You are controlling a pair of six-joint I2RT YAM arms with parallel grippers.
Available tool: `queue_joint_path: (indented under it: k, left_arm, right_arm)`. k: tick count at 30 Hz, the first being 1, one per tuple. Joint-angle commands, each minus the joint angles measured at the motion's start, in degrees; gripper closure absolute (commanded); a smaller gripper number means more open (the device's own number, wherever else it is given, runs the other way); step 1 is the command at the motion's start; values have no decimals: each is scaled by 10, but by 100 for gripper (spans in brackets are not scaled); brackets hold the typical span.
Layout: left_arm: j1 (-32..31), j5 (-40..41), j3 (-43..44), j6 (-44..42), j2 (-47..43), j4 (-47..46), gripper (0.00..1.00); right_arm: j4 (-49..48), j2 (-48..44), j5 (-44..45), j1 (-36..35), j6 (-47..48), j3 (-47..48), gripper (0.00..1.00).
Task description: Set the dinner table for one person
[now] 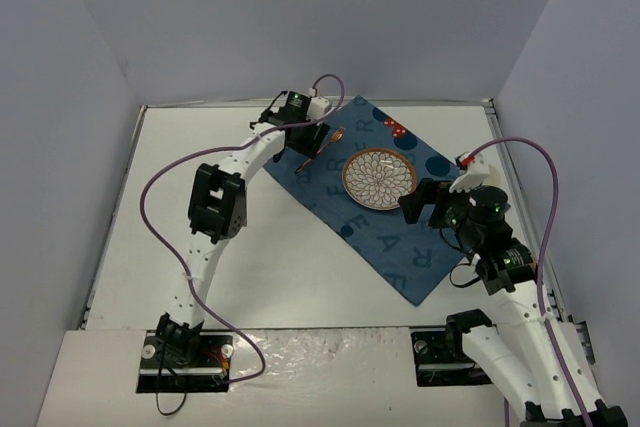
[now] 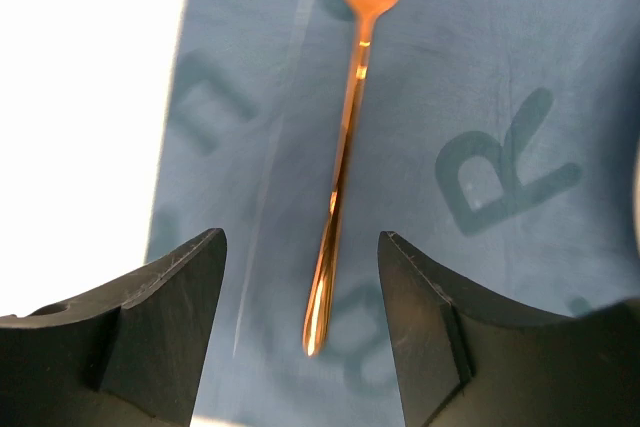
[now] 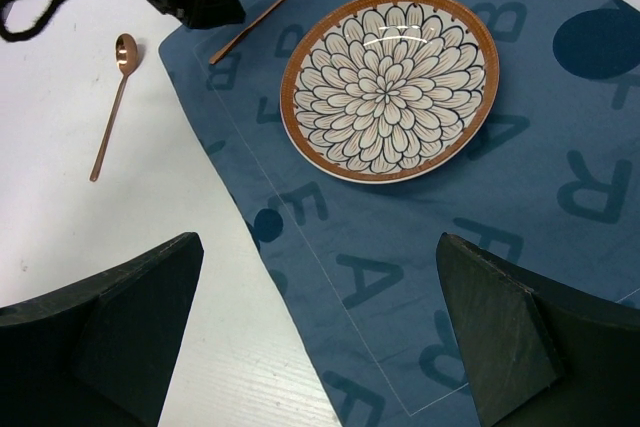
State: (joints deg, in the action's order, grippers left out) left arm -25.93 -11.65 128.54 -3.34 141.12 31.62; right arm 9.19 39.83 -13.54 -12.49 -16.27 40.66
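The white tabletop [image 1: 300, 277] fills the floor of the walled cell and lies under both arms. On its far right half a blue cloth mat [image 1: 400, 247] is spread diagonally, running from the far middle toward the near right. The mat is printed with darker blue dots and large capitals. A, R, B and E can be read in the wrist views, but they are scattered at odd angles.

A round plate [image 1: 379, 178] with a flower pattern and an orange-brown rim sits on the far half of the mat. Just left of it, a copper-coloured fork [image 1: 322, 147] lies flat on the mat, apart from the plate. A matching spoon [image 3: 112, 102] lies on the bare tabletop beyond the mat's left edge.

The left fingers [image 2: 170, 317] hang over the left end of the mat, spread wide. The fork's handle end lies between them in the wrist view, with a gap on each side, so they grip nothing. Bare tabletop shows just to their left.

The right fingers [image 3: 110, 337] are also spread wide and hold nothing. They sit right of the plate, both over the mat.
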Motion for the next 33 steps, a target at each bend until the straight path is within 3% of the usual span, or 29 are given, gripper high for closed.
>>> queue_joint_path:
  k: [1,5,8,13,23,28,33]
  left_arm:
    - [2,119,-46,86,-165,-55,41]
    - [12,217,-158,204,-257,-44,41]
    - [31,239,-262,275,-314,-32,40]
    - [63,236,-415,308,-376,-57,39]
    - [99,198,-531,321,-389,-96,42]
    - [99,179,-531,316,-364,-110,45]
    - [100,175,-515,322,-324,-109,55]
  right_arm:
    - [-44,-12,-11,-5,7,11,0]
    - [-44,-21,-13,-5,12,6,0]
    - [-44,-29,-17,-5,14,5,0]
    - [-43,-50,-20,-5,20,1,0]
    - [-36,-71,-25,-5,17,-2,0]
    - [-33,-78,-25,-5,16,-5,0]
    - [-30,-82,-25,-5,13,-4,0]
